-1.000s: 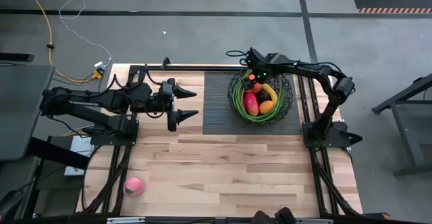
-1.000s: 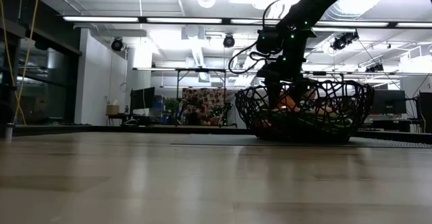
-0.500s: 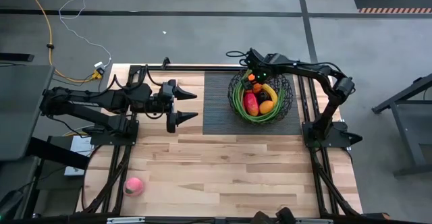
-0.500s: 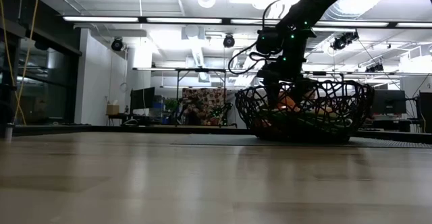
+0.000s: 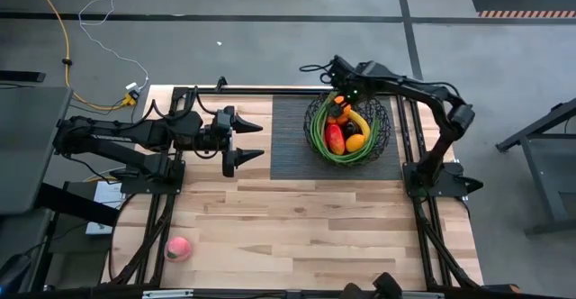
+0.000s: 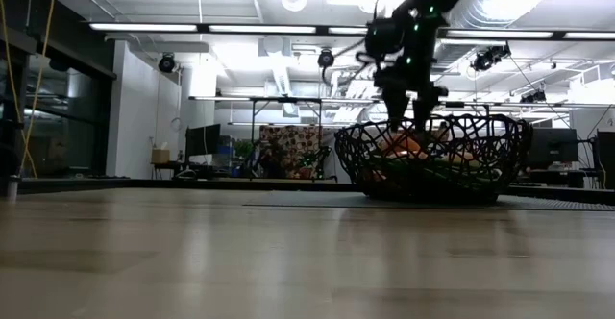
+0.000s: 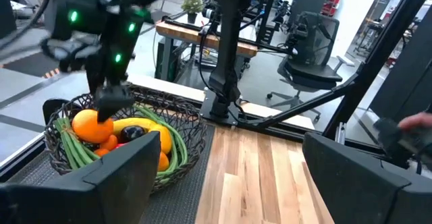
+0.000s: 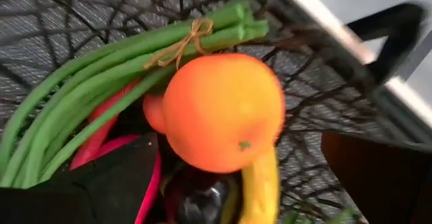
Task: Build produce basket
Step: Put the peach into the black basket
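Black wire basket sits upright just beneath the right gripper; orange, banana, green stalks lie inside; a pink peach lies far off.

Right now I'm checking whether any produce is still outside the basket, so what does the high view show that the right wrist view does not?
Only the high view shows a pink peach alone on the wooden table, far from the basket, and the left tool waiting open beside the mat.

Only the right wrist view shows the twine tie binding the green stalks.

Both show the orange on top of the pile, the banana and the right tool, open over the basket.
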Tool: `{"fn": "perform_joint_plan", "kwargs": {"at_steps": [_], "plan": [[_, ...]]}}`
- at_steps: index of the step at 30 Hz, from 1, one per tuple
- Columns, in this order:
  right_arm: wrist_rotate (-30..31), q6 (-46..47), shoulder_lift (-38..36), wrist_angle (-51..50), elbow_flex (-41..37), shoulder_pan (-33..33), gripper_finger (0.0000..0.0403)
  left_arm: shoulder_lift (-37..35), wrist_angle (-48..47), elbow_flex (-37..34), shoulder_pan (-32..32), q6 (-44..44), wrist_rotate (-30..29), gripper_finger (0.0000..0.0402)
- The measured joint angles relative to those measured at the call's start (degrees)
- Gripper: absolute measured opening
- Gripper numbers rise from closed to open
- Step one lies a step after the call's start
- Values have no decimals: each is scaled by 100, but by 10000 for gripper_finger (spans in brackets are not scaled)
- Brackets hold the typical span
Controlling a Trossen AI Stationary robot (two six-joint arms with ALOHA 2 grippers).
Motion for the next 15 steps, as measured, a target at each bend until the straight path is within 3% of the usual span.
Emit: {"fn": "perform_joint_plan", "kwargs": {"at_steps": [4,8,12,15], "plan": [[-23,-256,-668,-30,-64,69,399,-1,0,0,2,51,-15,348],[-439,-408,-1813,520,-749,268,399,0,1,0,2,103,-34,348],[-1371,31,-3288,1846,-2047,564,399,-1,3,0,2,77,-32,348],[-1918,779,-4290,3444,-3135,897,399,-52,1,-2,5,-4,86,348]]}}
